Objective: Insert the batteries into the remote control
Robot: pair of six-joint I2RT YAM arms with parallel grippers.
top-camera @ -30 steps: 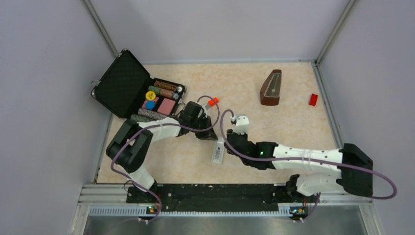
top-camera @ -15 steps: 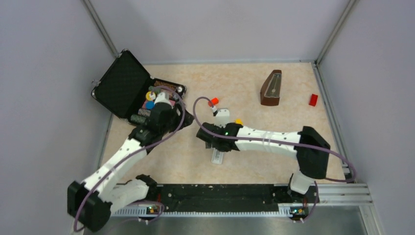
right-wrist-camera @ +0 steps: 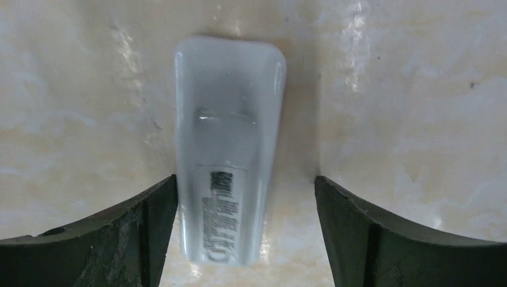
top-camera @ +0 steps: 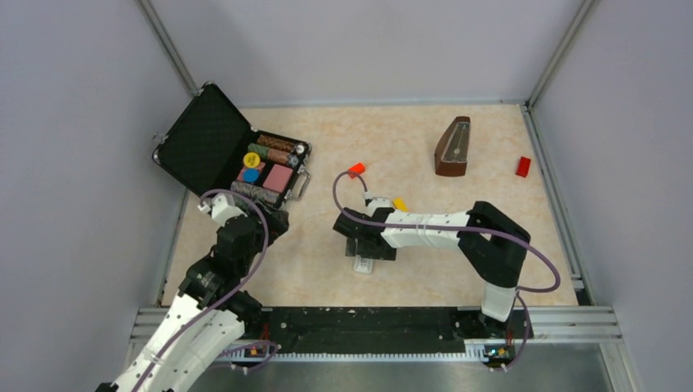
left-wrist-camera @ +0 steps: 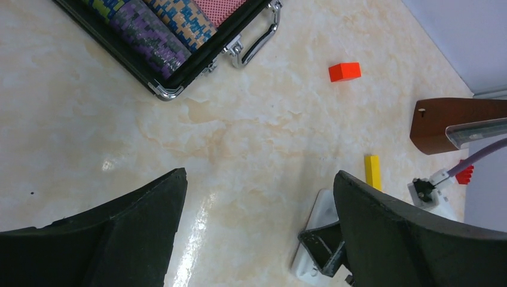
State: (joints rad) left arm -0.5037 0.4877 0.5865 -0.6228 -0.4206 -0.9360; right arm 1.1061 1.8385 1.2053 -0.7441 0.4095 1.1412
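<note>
2 grippers had just opened: right gripper straddling the released remote control, left gripper withdrawn from it, suggesting loading finished.

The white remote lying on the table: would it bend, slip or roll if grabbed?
The remote control looks like a rigid plastic shell, so it probably won't bend. Its glossy, rounded back may slip in a grip. Lying flat on the table, it should slide rather than roll.
</note>
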